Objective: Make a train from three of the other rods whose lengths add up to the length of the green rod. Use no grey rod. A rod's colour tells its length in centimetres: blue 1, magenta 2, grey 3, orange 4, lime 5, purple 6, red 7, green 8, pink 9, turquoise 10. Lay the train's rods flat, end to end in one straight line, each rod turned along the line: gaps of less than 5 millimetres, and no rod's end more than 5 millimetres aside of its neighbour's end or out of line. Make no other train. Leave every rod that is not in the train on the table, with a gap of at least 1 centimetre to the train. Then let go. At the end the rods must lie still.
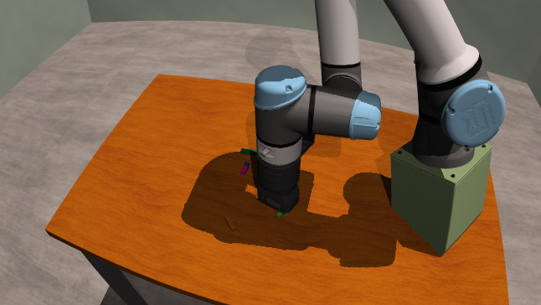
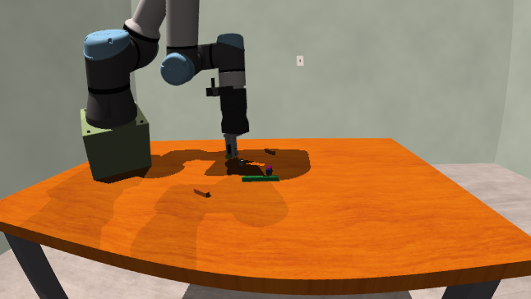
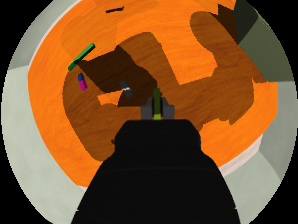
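Observation:
My gripper is shut on the lime rod, low at the table; whether the rod touches the table is unclear. The green rod lies flat, left of the gripper in the wrist view. Near it lie the blue rod and the magenta rod, end to end with no visible gap.
A grey rod lies between the gripper and the magenta rod. One brownish-orange rod lies on the gripper's far side in the exterior view; another lies beyond the green rod in the wrist view.

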You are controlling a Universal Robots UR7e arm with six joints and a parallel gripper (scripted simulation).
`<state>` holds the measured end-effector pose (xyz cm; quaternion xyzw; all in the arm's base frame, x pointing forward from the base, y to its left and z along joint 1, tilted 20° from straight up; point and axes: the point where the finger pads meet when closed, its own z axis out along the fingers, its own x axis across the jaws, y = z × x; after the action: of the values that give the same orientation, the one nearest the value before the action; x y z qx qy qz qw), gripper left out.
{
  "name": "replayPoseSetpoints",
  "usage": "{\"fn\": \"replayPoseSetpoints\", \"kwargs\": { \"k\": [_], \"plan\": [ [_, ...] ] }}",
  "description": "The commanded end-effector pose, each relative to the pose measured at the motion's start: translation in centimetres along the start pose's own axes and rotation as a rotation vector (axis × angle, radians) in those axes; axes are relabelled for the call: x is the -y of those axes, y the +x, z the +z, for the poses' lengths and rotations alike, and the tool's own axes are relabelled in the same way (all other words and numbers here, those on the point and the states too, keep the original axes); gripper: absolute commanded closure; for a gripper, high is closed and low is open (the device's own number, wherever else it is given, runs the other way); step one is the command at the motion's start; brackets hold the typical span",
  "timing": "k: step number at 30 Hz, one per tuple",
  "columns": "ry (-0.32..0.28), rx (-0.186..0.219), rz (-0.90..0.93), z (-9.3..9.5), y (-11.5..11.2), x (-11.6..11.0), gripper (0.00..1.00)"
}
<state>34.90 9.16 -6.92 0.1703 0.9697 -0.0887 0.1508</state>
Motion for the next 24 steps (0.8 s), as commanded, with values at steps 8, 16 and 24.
{"fn": "replayPoseSetpoints", "kwargs": {
  "k": [8,16,24],
  "plan": [
    [-0.001,0.002,0.000,-2.2,0.0,0.0,0.76],
    [-0.001,0.002,0.000,-4.8,0.0,0.0,0.76],
    [-0.001,0.002,0.000,-6.7,0.0,0.0,0.76]
  ]
}}
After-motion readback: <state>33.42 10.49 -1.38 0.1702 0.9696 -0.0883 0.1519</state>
